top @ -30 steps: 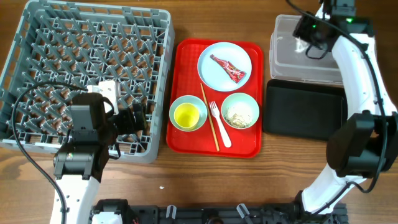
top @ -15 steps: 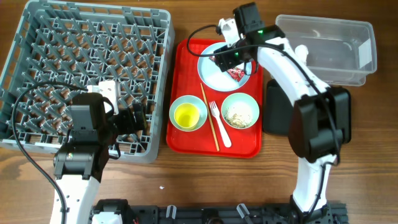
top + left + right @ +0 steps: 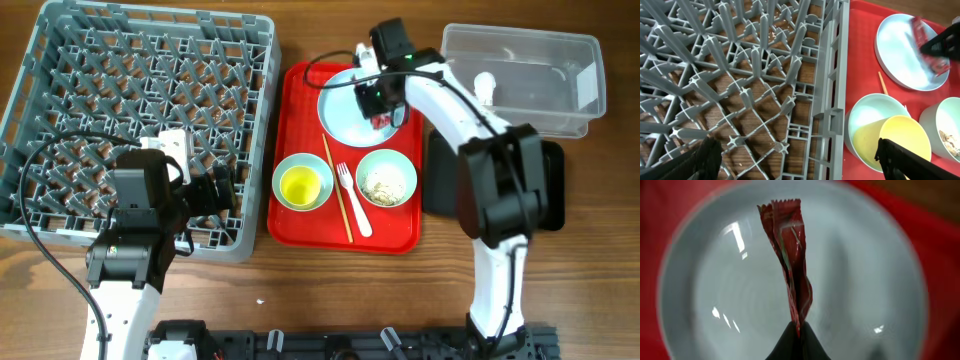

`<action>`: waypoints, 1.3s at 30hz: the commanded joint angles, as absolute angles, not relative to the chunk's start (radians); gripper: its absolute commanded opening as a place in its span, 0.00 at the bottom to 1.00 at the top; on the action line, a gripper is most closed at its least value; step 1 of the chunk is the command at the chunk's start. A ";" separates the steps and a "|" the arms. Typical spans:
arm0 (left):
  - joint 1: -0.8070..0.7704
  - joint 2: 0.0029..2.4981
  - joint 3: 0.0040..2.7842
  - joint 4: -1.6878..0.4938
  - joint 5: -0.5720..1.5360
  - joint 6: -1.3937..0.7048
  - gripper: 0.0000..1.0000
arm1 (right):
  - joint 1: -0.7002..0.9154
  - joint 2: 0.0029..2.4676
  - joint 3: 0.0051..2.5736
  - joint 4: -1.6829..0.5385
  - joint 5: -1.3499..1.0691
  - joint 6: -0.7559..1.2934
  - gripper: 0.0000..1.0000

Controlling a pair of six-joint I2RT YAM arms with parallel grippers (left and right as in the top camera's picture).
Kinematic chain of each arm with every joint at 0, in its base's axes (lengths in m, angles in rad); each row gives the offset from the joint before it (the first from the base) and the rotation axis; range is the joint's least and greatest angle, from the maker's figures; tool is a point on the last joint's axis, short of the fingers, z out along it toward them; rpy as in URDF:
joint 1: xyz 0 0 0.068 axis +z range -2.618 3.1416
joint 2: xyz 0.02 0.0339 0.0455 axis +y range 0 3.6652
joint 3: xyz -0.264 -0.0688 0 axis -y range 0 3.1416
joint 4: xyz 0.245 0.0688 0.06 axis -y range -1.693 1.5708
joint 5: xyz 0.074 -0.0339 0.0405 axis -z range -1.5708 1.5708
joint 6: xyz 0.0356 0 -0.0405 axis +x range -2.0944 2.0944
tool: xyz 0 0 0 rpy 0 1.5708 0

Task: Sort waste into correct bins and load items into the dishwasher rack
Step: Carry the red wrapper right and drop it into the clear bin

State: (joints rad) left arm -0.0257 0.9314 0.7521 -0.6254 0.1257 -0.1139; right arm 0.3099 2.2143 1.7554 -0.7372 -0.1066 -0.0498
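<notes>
My right gripper [image 3: 378,100] hangs over the round white plate [image 3: 342,115], shut on the lower end of the crumpled red wrapper [image 3: 791,245], which stands up from its fingertips [image 3: 797,330]. One mint bowl [image 3: 283,168] holds the yellow cup [image 3: 300,185]; the other [image 3: 386,180] holds beige crumbs. A white fork [image 3: 353,203] and wooden chopsticks [image 3: 337,190] lie between them. A small white scrap [image 3: 485,84] lies in the clear tub [image 3: 530,75]. My left gripper [image 3: 222,190] is open over the grey rack's [image 3: 150,80] front right corner, holding nothing [image 3: 797,162].
Plate, bowls, fork and chopsticks all rest on a red tray [image 3: 300,232] just right of the rack. The black tray [image 3: 442,170] lies below the clear tub, largely covered by my right arm. Bare wooden table runs along the front edge.
My right arm swung from over the clear tub left to the white plate, and its jaws closed on the red wrapper. The left arm stayed still.
</notes>
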 commanded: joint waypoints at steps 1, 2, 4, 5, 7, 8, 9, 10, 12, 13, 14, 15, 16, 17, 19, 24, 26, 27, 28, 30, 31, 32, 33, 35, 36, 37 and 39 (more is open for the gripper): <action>-0.020 0.931 0.768 -0.622 0.138 -0.120 1.00 | 0.227 1.999 1.771 -0.694 -0.037 0.155 0.04; -0.020 0.931 0.768 -0.622 0.138 -0.120 1.00 | 0.191 1.967 1.771 -0.695 0.023 0.255 0.04; -0.020 0.931 0.768 -0.622 0.138 -0.120 1.00 | 0.094 1.945 1.771 -0.737 0.110 0.523 0.04; -0.020 0.931 0.768 -0.622 0.138 -0.120 1.00 | 0.039 1.949 1.765 -0.762 0.110 0.675 0.04; -0.020 0.931 0.768 -0.622 0.138 -0.120 1.00 | -0.025 1.960 1.738 -0.763 0.113 0.822 0.04; -0.020 0.931 0.768 -0.622 0.138 -0.120 1.00 | -0.043 1.966 1.718 -0.760 0.135 0.863 0.04; -0.020 0.931 0.768 -0.622 0.138 -0.120 1.00 | -0.048 1.972 1.702 -0.757 0.163 0.885 0.04; -0.020 0.931 0.768 -0.622 0.138 -0.120 1.00 | -0.048 1.987 1.681 -0.748 0.212 0.893 0.04; -0.020 0.931 0.768 -0.622 0.138 -0.120 1.00 | -0.048 2.007 1.675 -0.734 0.213 0.890 0.11; -0.020 0.931 0.768 -0.622 0.138 -0.120 1.00 | -0.048 2.009 1.675 -0.722 0.212 0.890 0.24; -0.020 0.931 0.768 -0.622 0.138 -0.120 1.00 | -0.048 2.000 1.676 -0.691 0.190 0.854 0.37; -0.020 0.931 0.768 -0.622 0.138 -0.120 1.00 | -0.048 1.979 1.676 -0.646 0.151 0.750 0.40; -0.020 0.931 0.768 -0.622 0.138 -0.120 1.00 | -0.048 1.919 1.676 -0.620 0.121 0.624 0.50; -0.020 0.931 0.768 -0.622 0.138 -0.120 1.00 | -0.048 1.888 1.676 -0.622 0.092 0.561 0.54; -0.020 0.931 0.768 -0.622 0.138 -0.120 1.00 | -0.047 1.774 1.676 -0.688 -0.202 0.298 0.62; -0.020 0.931 0.768 -0.622 0.138 -0.120 1.00 | 0.086 1.702 1.667 -1.139 -0.397 0.127 0.65; -0.020 0.931 0.768 -0.622 0.138 -0.120 1.00 | 0.196 1.702 1.646 -1.199 -0.325 0.147 0.65; -0.020 0.931 0.768 -0.622 0.138 -0.120 1.00 | 0.251 1.702 1.623 -1.193 -0.247 0.220 0.65; -0.020 0.931 0.768 -0.622 0.138 -0.120 1.00 | 0.315 1.704 1.584 -1.157 -0.129 0.328 0.66; -0.020 0.931 0.768 -0.622 0.138 -0.120 1.00 | 0.408 1.706 1.471 -1.006 -0.054 0.469 0.65; -0.020 0.931 0.768 -0.622 0.138 -0.120 1.00 | 0.440 1.706 1.404 -0.920 -0.022 0.547 0.63; -0.020 0.931 0.768 -0.622 0.138 -0.120 1.00 | 0.470 1.711 1.324 -0.834 0.025 0.656 0.61; -0.020 0.931 0.768 -0.622 0.138 -0.120 1.00 | 0.483 1.716 1.282 -0.785 0.031 0.684 0.59; -0.020 0.931 0.768 -0.622 0.138 -0.120 1.00 | 0.496 1.737 1.207 -0.695 0.030 0.719 0.57; -0.020 0.931 0.768 -0.622 0.138 -0.120 1.00 | 0.496 1.753 1.196 -0.688 0.031 0.739 0.58; -0.020 0.931 0.768 -0.622 0.138 -0.120 1.00 | 0.496 1.790 1.188 -0.663 0.026 0.742 0.58; -0.020 0.931 0.768 -0.622 0.138 -0.120 1.00 | 0.496 1.828 1.188 -0.643 0.014 0.744 0.57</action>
